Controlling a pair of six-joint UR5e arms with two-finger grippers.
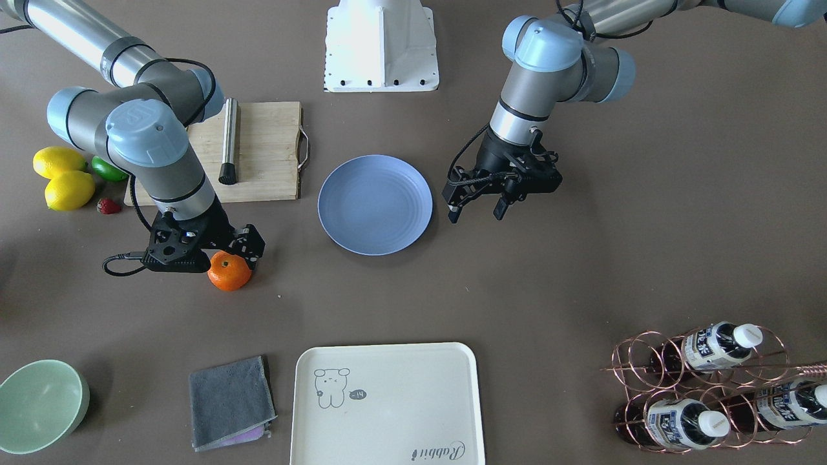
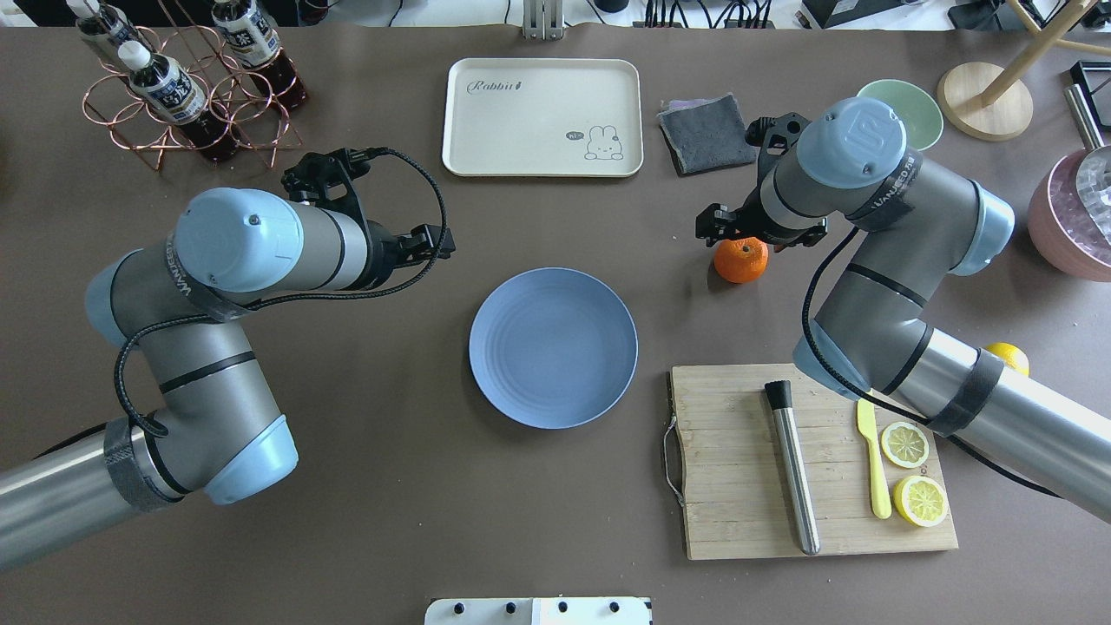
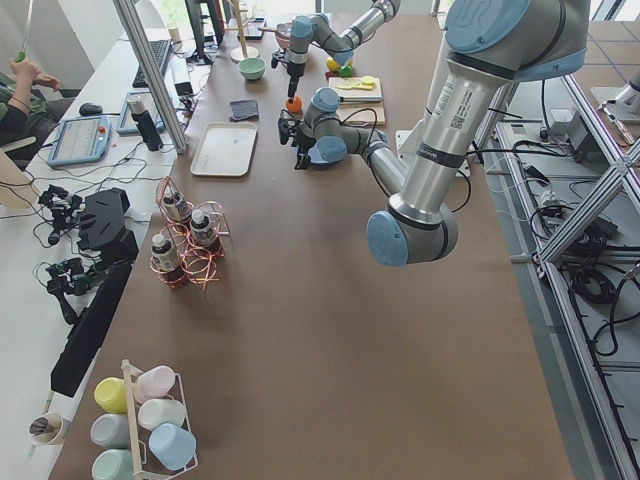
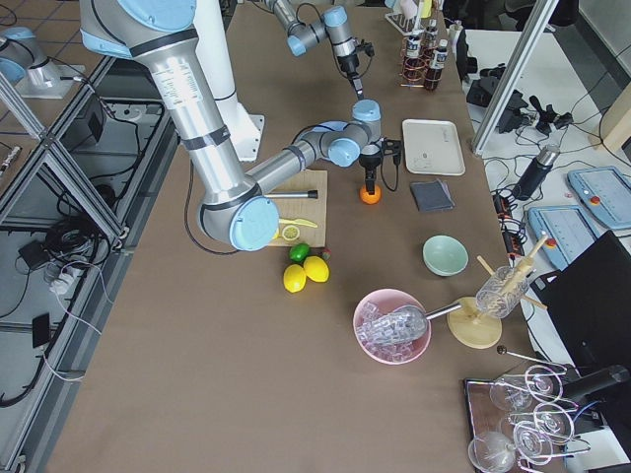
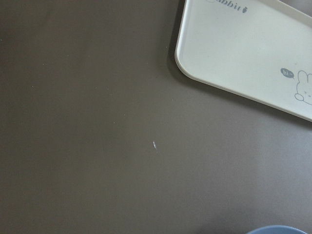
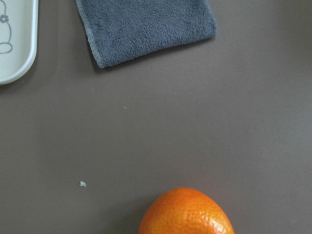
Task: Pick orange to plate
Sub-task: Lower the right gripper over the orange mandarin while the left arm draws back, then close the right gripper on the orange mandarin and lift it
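The orange (image 1: pixel 228 274) rests on the brown table, to the left of the light-blue plate (image 1: pixel 375 205) in the front-facing view. My right gripper (image 1: pixel 227 254) hangs over its top, open, with one finger (image 1: pixel 251 248) beside the fruit and the other hidden behind the wrist. The right wrist view shows the orange (image 6: pixel 186 212) at its bottom edge and no fingers. In the overhead view the orange (image 2: pixel 740 259) lies right of the plate (image 2: pixel 553 347). My left gripper (image 1: pixel 477 212) is open and holds nothing, just off the plate's other side.
A cutting board (image 1: pixel 265 155) with a metal rod (image 1: pixel 229 141) lies behind the orange. Lemons (image 1: pixel 61 177), a lime (image 1: pixel 108 169) and a strawberry (image 1: pixel 108 206) sit beside it. A cream tray (image 1: pixel 386 403), grey cloth (image 1: pixel 230 402), green bowl (image 1: pixel 40 403) and bottle rack (image 1: pixel 717 387) line the operators' side.
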